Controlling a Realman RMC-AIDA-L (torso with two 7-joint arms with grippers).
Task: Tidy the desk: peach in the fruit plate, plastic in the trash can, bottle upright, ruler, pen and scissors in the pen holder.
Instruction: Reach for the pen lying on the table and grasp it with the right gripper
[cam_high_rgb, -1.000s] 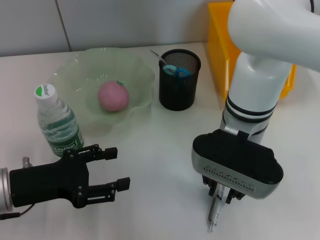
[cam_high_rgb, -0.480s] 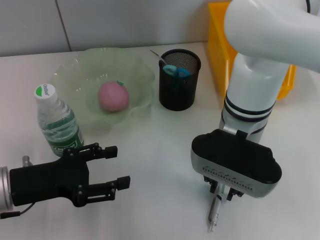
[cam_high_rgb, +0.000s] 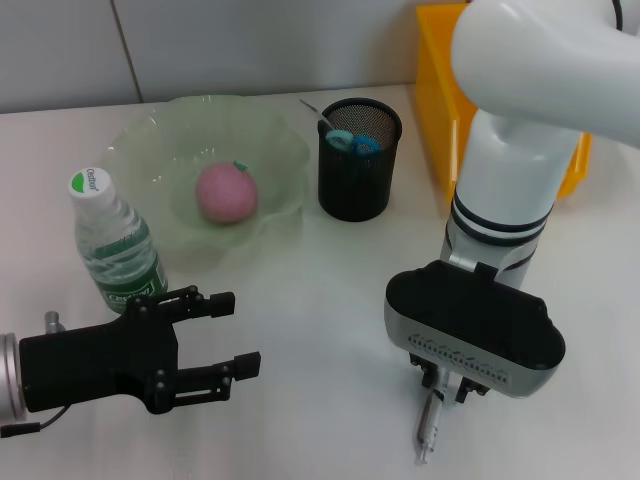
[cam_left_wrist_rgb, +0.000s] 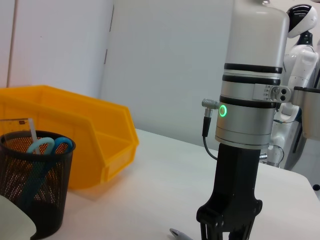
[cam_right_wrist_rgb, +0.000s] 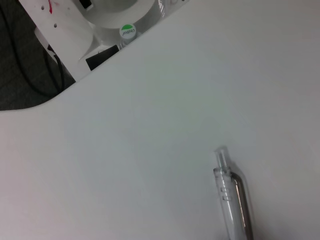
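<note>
Pen (cam_high_rgb: 428, 428) seen lying flat on worktop (cam_high_rgb: 320, 300), directly beneath right gripper (cam_high_rgb: 443, 385); long axis pointed toward robot. Right fingers partly open. Left gripper (cam_high_rgb: 225, 350) well aside, fingers parted, nothing held. Right arm judged nearer.

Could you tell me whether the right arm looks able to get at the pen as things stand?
Probably yes. The right gripper hangs directly over the pen, which lies flat on the table with nothing beside it. The left gripper sits well off to the side.
</note>
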